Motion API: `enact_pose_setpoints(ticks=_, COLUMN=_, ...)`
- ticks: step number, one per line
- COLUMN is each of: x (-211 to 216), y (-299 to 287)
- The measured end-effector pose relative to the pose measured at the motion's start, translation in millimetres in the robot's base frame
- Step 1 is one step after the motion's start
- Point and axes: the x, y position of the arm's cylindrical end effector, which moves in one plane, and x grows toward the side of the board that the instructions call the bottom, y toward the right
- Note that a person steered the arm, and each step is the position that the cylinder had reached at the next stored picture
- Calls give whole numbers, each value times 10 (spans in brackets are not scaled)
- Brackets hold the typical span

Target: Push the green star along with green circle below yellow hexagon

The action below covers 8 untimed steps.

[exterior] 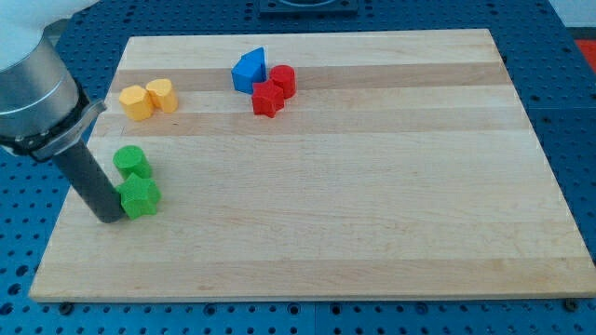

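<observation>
The green star (141, 197) lies near the board's left edge, with the green circle (130, 160) touching it just above. The yellow hexagon (136, 102) sits higher up, next to a second yellow block (162, 94). My tip (110, 218) rests on the board right against the green star's left side. The dark rod rises from it up and to the left, to the grey arm in the view's top left corner.
A blue block (250, 70) sits near the board's top middle, with a red circle (283, 81) and a red star (267, 99) beside it. The wooden board's left edge (67, 210) is close to my tip.
</observation>
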Motion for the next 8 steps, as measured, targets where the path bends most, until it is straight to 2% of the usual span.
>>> enact_pose_setpoints(ticks=1, x=109, y=0)
enact_pose_setpoints(ticks=2, x=622, y=-3)
enact_pose_setpoints(ticks=3, x=567, y=178)
enact_pose_setpoints(ticks=5, x=312, y=207)
enact_pose_setpoints(ticks=8, x=-633, y=146)
